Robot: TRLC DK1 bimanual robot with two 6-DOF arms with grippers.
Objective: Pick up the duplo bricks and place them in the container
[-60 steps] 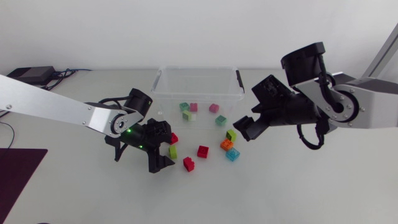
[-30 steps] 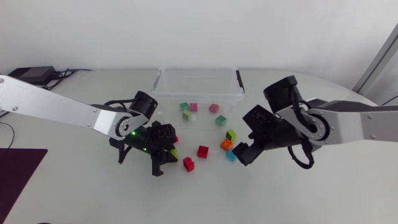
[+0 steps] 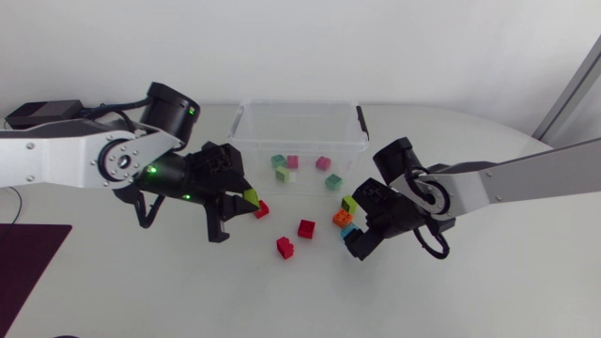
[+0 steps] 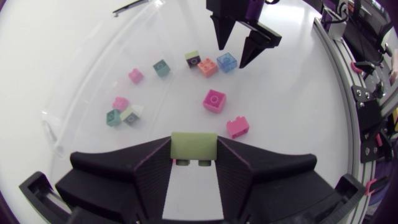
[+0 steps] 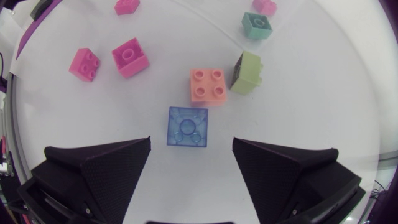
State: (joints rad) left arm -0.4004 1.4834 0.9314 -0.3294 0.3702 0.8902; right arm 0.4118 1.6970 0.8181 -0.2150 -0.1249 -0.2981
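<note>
Green brick [image 4: 193, 147] clamped in left jaws, right jaws apart above translucent blue brick [image 5: 188, 127]

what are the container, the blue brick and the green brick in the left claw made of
Container: probably clear glossy plastic; bricks show through its walls.
Blue brick: translucent plastic, apparently; table shows through.
Green brick: opaque, smooth plastic, seemingly; solid even colour.
</note>
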